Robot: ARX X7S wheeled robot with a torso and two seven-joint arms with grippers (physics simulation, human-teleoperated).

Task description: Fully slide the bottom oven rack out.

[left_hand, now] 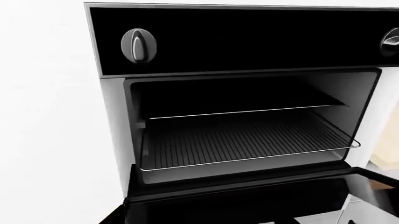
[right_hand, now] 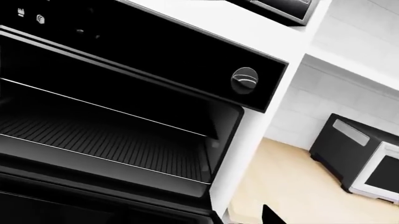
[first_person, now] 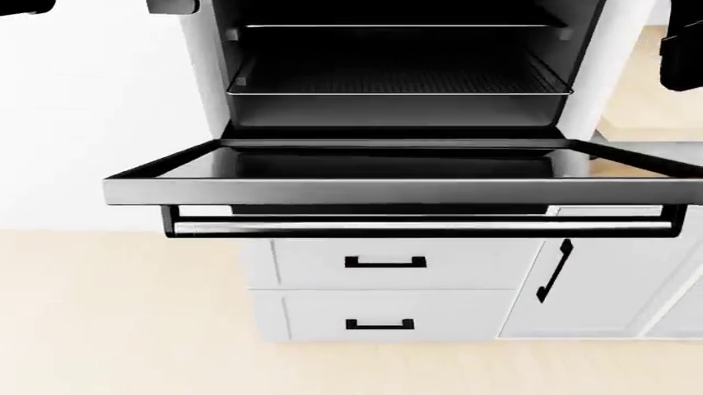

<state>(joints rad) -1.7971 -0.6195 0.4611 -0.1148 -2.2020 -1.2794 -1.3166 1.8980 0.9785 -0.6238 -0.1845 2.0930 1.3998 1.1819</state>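
Observation:
The oven stands open, and its black glass door (first_person: 384, 169) is folded down flat with the grey bar handle (first_person: 417, 226) toward me. The bottom oven rack (first_person: 401, 81) is a dark wire grid with a silvery front rail (left_hand: 249, 159); the rail lies near the mouth of the cavity. It also shows in the right wrist view (right_hand: 106, 140). An upper rack (left_hand: 243, 112) sits above it. A dark part of my left arm (first_person: 173, 5) shows at the oven's upper left. My right gripper (first_person: 681, 53) hangs right of the cavity. Neither touches the rack, and both sets of jaws are hidden.
The open door juts out at waist height in front of the cavity. White drawers with black handles (first_person: 384, 262) sit beneath it. The control panel carries knobs (left_hand: 137, 45). A microwave (right_hand: 367, 163) stands on the wooden counter to the oven's right.

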